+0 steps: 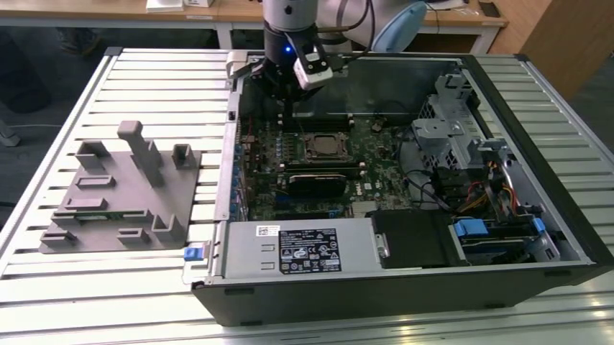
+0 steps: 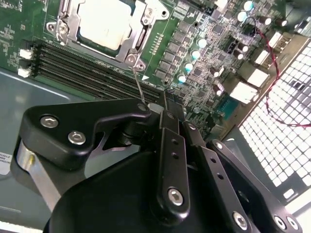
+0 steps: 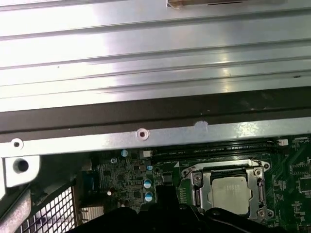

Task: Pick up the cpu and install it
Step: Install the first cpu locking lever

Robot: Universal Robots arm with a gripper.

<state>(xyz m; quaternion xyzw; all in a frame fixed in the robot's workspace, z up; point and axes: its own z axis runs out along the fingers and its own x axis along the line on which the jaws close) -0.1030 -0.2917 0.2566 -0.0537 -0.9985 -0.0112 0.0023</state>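
Inside the open computer case (image 1: 537,144), toward its far side in the exterior view, the cpu (image 1: 320,146) already lies flat in the socket (image 1: 320,147) on the green motherboard (image 1: 374,162), its pale metal top facing up and ringed by the steel retention frame (image 2: 68,29). Both wrist views show the same chip, seated square in that frame (image 3: 228,194). The arm hangs just over the far edge of the board, its pincer (image 1: 287,118) pointing down beside the socket, apparently placed there to work at the frame's thin lever (image 2: 138,87), which stands up close to the black linkage. The pincer is closed. On the slatted tabletop (image 1: 144,79), at the exterior view's left, a grey fixture (image 1: 120,198) sits close beside the case.
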